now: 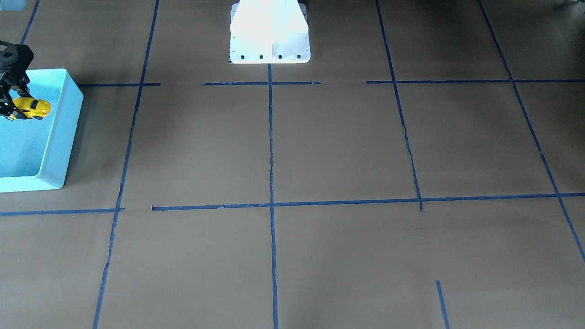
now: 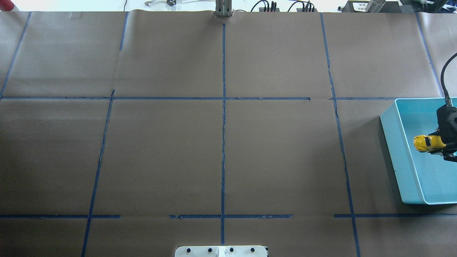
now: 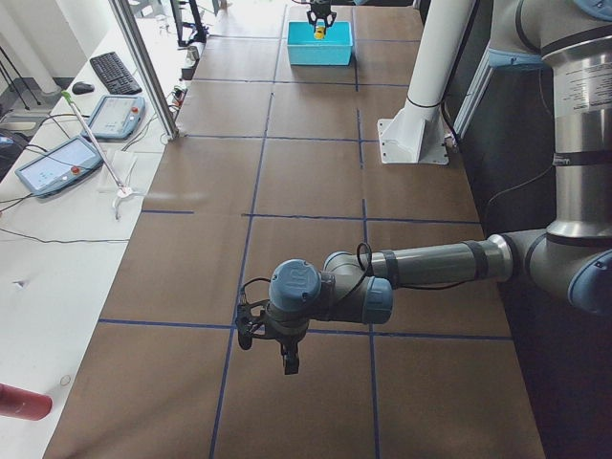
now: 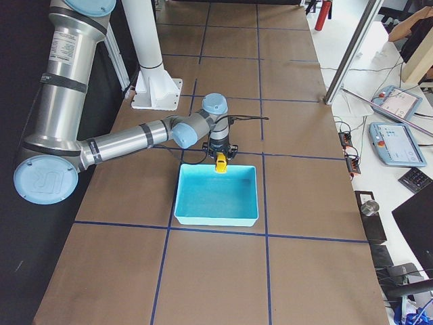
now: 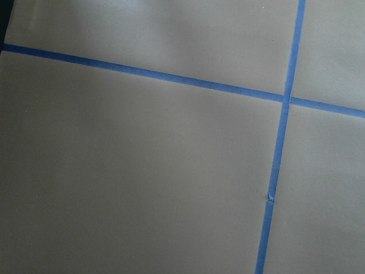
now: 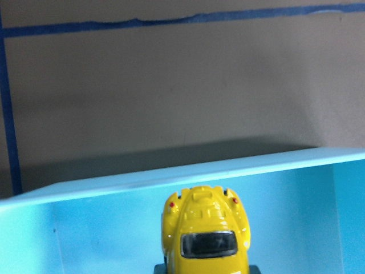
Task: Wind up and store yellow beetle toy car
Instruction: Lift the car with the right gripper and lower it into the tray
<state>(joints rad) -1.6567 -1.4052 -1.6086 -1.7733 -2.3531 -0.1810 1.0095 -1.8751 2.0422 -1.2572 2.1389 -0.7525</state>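
Right end effector [image 2: 442, 144] hangs over bin [image 2: 399, 157], clamping yellow beetle toy car [image 2: 425, 142].

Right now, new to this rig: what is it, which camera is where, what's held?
Two robot arms work at a table covered in brown paper with blue tape lines. Two fixed cameras look down, one behind the robot, one facing it; two sit at the table's ends; one rides each wrist. The right gripper is shut on the yellow beetle toy car, holding it over the turquoise bin. The left gripper hangs over the paper at the far end; open or shut, I cannot tell.
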